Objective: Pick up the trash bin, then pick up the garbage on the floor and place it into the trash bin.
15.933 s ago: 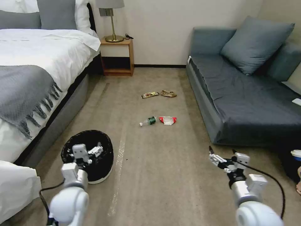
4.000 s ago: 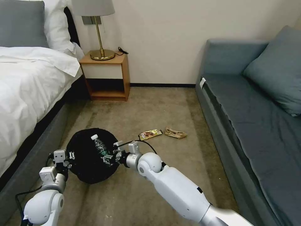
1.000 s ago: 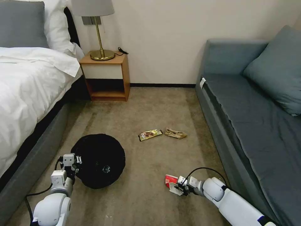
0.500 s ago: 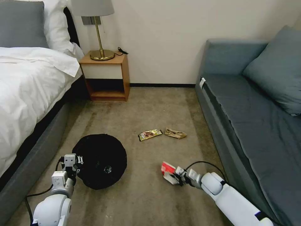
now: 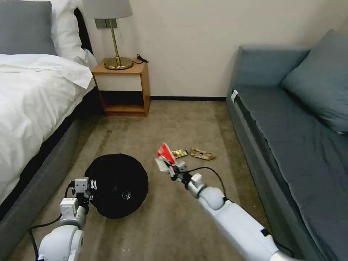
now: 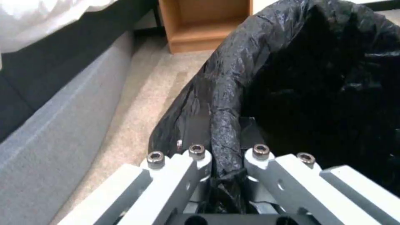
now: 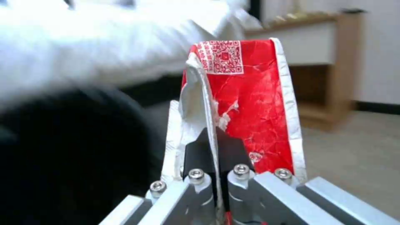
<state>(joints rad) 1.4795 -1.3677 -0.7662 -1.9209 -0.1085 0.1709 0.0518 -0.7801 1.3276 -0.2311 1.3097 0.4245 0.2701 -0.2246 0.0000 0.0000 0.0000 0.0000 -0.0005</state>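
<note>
Red-white wrapper [image 5: 165, 154] is off the floor now vs half a sec ago, pinched in the right tool [image 5: 170, 167] and carried up toward the trash bin [image 5: 116, 185] (not over it yet). Left tool [image 5: 86, 185] stays clamped on the bin's bag rim; bottle's already inside, so w/ this drop only the gold snack wrapper [image 5: 179, 153] and tan wrapper [image 5: 203, 154] remain on the carpet.

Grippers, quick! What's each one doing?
Left gripper: shut on the trash bin rim.
Right gripper: shut on the red wrapper, held up off the floor.
</note>
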